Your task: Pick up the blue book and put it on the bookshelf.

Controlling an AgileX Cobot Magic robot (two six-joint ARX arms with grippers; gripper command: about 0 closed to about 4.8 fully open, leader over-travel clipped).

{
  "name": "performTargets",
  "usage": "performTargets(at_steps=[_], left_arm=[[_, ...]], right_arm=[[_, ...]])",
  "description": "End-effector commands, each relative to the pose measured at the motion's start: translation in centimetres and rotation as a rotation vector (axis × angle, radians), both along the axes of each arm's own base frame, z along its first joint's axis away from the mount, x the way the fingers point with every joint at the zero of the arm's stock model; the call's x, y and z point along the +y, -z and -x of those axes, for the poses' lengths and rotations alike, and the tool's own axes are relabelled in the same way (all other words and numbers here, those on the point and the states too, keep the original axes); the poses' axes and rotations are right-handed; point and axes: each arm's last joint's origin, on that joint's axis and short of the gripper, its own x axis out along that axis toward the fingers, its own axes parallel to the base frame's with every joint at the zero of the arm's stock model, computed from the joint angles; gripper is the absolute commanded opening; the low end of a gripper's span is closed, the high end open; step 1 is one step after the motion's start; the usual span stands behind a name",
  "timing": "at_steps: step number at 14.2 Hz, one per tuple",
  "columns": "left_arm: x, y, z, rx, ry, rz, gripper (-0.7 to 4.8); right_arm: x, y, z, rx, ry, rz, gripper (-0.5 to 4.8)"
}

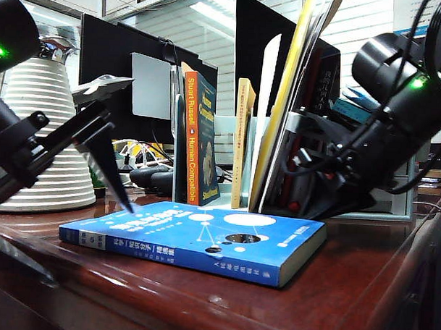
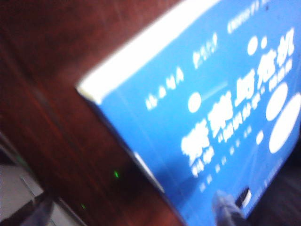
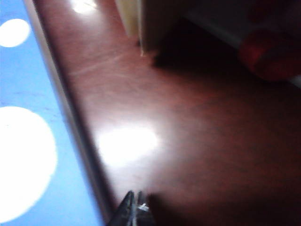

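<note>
The blue book lies flat on the dark wooden table, cover up, with white circles and white characters; it also fills the left wrist view. My left gripper is open at the book's left end. One finger is over the cover and the other is off the book beside its spine edge. My right gripper is shut, low over bare table just behind the book's back edge. The pale bookshelf stands behind the book.
An orange-spined book, a thin yellow book and leaning folders stand in the bookshelf. A white ribbed cone stands at the back left. Dark monitors and cables are behind. A red object lies near the shelf base.
</note>
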Motion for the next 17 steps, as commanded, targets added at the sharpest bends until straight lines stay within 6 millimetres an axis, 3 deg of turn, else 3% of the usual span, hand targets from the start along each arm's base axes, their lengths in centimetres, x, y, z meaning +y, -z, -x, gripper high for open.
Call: performTargets(at_steps=[1, 5, 8, 9, 12, 17], left_arm=[[-0.8, -1.5, -0.8, -0.112, 0.085, 0.146, 4.61], [-1.0, -2.4, -1.0, -0.15, 0.102, 0.226, 4.61], [-0.8, -4.5, -0.9, -0.321, 0.112, 0.221, 4.27], [-0.7, -4.3, -0.8, -0.3, 0.108, 0.21, 3.97], [-0.5, -3.4, -0.3, -0.197, 0.102, 0.163, 3.96], [-0.2, -2.8, -0.1, -0.169, 0.048, 0.08, 3.96]], right_arm=[[0.1, -0.2, 0.0, -0.012, -0.009, -0.003, -0.01], [0.1, -0.3, 0.0, -0.013, -0.009, -0.004, -0.01], [0.1, -0.3, -0.1, -0.016, -0.004, -0.001, -0.01], [0.1, -0.3, -0.1, -0.014, -0.006, -0.003, -0.01], [0.1, -0.3, -0.1, -0.014, -0.006, -0.002, -0.01], [0.1, -0.3, -0.1, -0.019, -0.007, -0.005, -0.01]])
